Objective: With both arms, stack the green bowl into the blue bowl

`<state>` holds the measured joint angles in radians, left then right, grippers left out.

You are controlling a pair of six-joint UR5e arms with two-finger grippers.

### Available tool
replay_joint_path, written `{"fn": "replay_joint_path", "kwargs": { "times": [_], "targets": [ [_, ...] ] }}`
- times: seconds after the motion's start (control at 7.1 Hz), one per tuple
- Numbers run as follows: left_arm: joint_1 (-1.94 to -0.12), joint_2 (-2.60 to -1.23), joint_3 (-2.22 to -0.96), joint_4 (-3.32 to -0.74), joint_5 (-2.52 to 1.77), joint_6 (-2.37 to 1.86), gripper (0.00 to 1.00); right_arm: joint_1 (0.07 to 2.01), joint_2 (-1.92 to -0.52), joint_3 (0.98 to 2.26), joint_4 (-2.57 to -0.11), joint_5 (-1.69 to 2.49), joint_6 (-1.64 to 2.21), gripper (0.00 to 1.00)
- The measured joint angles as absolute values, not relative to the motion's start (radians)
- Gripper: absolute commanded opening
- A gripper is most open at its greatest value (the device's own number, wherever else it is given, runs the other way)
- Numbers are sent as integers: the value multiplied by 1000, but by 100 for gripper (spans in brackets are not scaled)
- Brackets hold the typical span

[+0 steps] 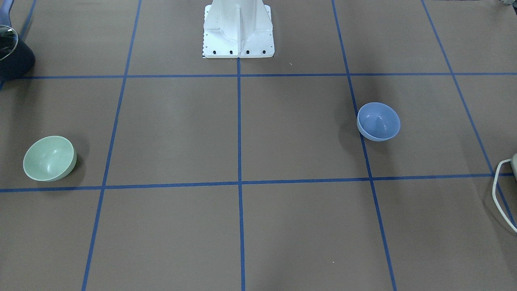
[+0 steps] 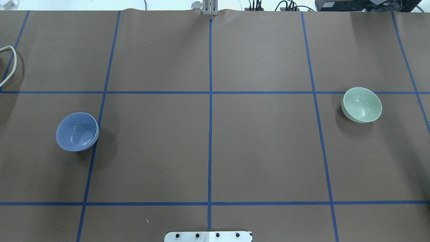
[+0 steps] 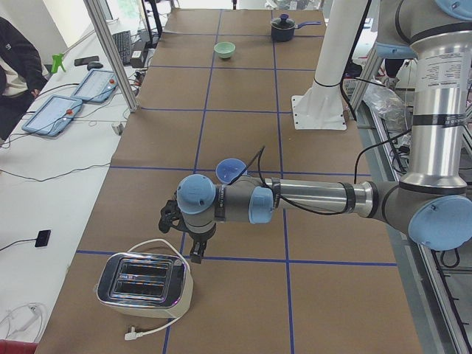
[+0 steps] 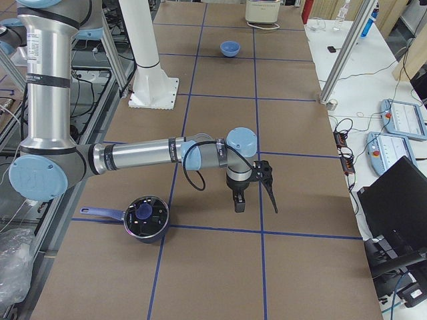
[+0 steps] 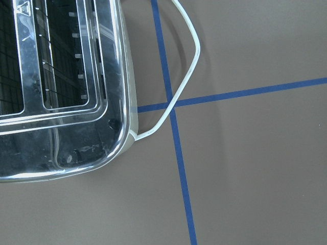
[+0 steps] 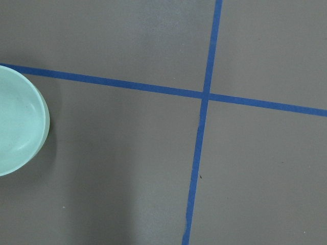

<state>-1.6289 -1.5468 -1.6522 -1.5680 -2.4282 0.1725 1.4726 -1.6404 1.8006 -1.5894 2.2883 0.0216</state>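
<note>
The green bowl (image 2: 361,104) stands upright on the table's right side; it also shows in the front view (image 1: 49,158) and at the left edge of the right wrist view (image 6: 18,122). The blue bowl (image 2: 77,131) stands upright on the left side, far from the green one, and shows in the front view (image 1: 378,121). My left gripper (image 3: 184,236) hangs over the table between the blue bowl (image 3: 230,169) and a toaster. My right gripper (image 4: 255,199) hangs near the green bowl, which the arm hides in that side view. The right gripper is open; I cannot tell whether the left one is open or shut.
A chrome toaster (image 3: 144,280) with a white cord (image 5: 184,81) sits at the table's left end. A dark pot with a lid (image 4: 145,217) sits at the right end. The white base pedestal (image 1: 238,32) stands at the robot's edge. Blue tape lines grid the brown table.
</note>
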Motion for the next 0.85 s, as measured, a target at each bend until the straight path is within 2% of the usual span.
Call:
{"fn": "replay_joint_path", "kwargs": {
  "times": [0.85],
  "targets": [
    [-1626,-1609,-1664,-1606,-2468,170,100,1471,-1604,1799,-1569,2292,13,100]
  ]
}}
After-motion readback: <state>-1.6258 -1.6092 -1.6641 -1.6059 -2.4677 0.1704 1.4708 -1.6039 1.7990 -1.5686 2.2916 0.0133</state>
